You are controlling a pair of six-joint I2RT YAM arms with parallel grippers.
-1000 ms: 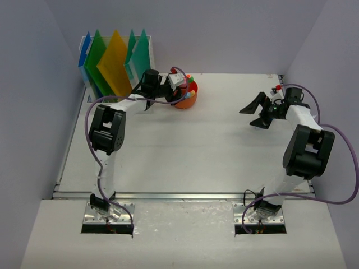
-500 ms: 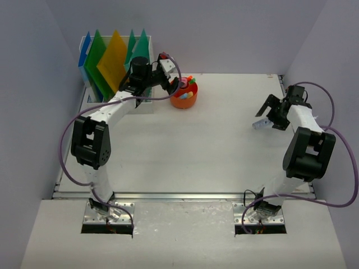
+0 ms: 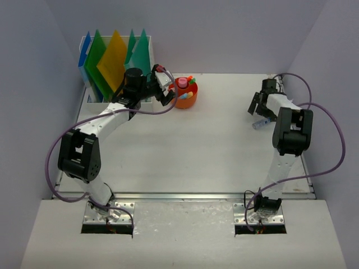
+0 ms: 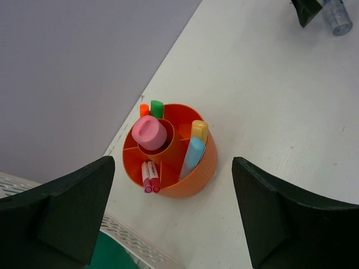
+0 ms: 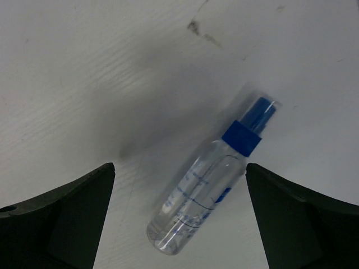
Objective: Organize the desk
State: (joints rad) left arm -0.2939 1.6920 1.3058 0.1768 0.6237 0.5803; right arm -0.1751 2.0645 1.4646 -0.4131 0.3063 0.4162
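Note:
The desk (image 3: 185, 151) is a white tabletop with a metal rail along its front. An orange round organizer (image 3: 184, 95) stands at the back left, holding a pink-capped item, markers and highlighters; it also shows in the left wrist view (image 4: 190, 168). My left gripper (image 3: 165, 85) is open and empty, just left of and above the organizer (image 4: 174, 218). A clear spray bottle with a blue cap (image 3: 259, 124) lies flat at the back right. My right gripper (image 3: 257, 107) is open right above it, the bottle (image 5: 205, 193) lying between the fingers (image 5: 178, 179).
A white slotted file rack (image 3: 90, 92) with green, yellow and blue folders (image 3: 115, 61) stands in the back left corner, beside the left arm. Lavender walls close in the left, back and right sides. The bottle also shows at the top right of the left wrist view (image 4: 336, 14).
My left gripper has drawn back to the left, off the organizer. My right arm has swung left, away from the right wall, its gripper now over the bottle. The bottle has stayed in place.

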